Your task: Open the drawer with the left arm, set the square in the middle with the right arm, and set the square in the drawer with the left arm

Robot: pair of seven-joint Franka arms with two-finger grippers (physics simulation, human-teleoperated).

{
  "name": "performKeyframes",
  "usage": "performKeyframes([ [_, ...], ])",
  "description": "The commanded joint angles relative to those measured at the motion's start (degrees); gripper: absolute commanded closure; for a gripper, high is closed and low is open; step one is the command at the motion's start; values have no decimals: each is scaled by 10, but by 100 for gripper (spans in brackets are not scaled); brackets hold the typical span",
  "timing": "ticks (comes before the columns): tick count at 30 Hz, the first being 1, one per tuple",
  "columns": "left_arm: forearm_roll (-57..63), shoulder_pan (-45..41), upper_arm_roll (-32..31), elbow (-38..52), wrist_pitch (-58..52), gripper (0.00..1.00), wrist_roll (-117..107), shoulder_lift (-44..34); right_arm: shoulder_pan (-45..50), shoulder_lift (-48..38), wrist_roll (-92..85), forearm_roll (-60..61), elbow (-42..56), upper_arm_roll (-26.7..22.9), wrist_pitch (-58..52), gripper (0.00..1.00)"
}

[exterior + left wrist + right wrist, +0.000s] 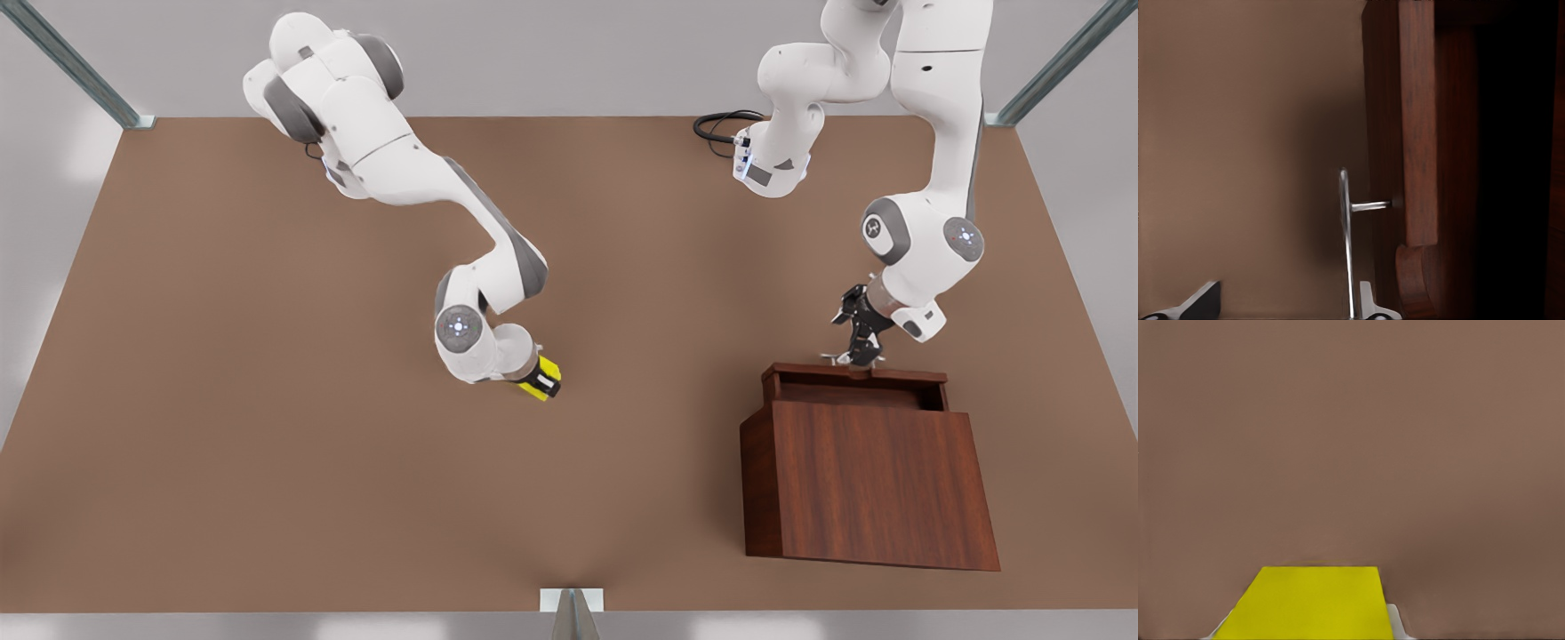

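Note:
The square (549,370), a small yellow cube, is near the middle of the brown tabletop (267,400), with my right gripper (540,382) shut on it. In the right wrist view the square (1315,603) lies close over the table; I cannot tell whether it touches. At the front view's right, the drawer (853,384) stands pulled partly out of the dark wooden cabinet (876,484). My left gripper (861,354) is at the drawer's front and open. Its fingers straddle the silver handle (1346,240), and one fingertip (1368,303) is right beside the bar.
A black cable (722,124) loops by the base of the arm at the back right. Metal frame posts (76,67) rise at the table's back corners. Bare tabletop stretches between the square and the cabinet.

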Motion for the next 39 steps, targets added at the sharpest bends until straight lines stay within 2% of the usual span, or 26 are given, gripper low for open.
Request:
performKeyframes([
  [1, 0, 1, 0, 0, 0, 0, 0, -1, 3, 6, 4, 0, 7, -1, -2, 24],
  [4, 1, 1, 8, -1, -6, 0, 0, -3, 33, 80, 81, -2, 118, -2, -25, 23],
  [12, 14, 1, 19, -5, -28, 0, 0, -11, 40, 126, 56, -26, 140, -10, -1, 22],
  [15, 14, 1, 19, -5, -43, 0, 0, -17, 45, 139, 60, -26, 148, -10, 2, 12],
  [16, 15, 1, 19, -5, -47, 0, 0, -17, 45, 140, 60, -26, 148, -10, 11, 4],
  [17, 18, 1, 19, -5, -51, 0, 1, -17, 45, 140, 60, -26, 147, -10, 12, 0],
  [20, 37, 1, 19, -6, -70, 0, 1, -20, 45, 131, 57, -25, 144, -10, 5, 0],
  [24, 39, 1, 19, -12, -83, 0, 1, -32, 36, 37, 53, 4, 122, -12, -24, 0],
  [26, 39, 1, 20, -12, -90, 0, 2, -38, -14, -106, -44, -3, 2, -13, -23, 0],
  [27, 40, 1, 20, -12, -98, 0, 2, -44, -72, -207, -141, 0, -92, -11, -24, 0],
  [28, 40, 1, 20, -12, -101, 0, 1, -48, -106, -272, -199, 0, -143, -11, -44, 0],
  [30, 63, 1, 20, -11, -130, 0, 0, -63, -202, -363, -374, -2, -154, -11, -202, 0],
  [31, 64, 1, 20, -8, -143, 0, -1, -69, -254, -390, -447, -9, -154, -10, -239, 0],
  [33, 72, -4, 18, 8, -170, 0, -1, -84, -342, -398, -663, -111, -113, -16, -324, 0],
  [34, 82, -10, 16, 39, -200, 0, 1, -82, -353, -389, -683, -113, -90, -33, -344, 0],
  [35, 86, -26, 12, 62, -209, 0, 7, -78, -324, -390, -683, -102, -81, -84, -356, 0],
  [38, 86, -90, 7, 167, -258, 0, 63, -30, -325, -383, -685, -103, -74, -85, -360, 0],
  [39, 86, -103, -15, 191, -262, 0, 63, -16, -332, -381, -680, -101, -74, -85, -359, 0],
])
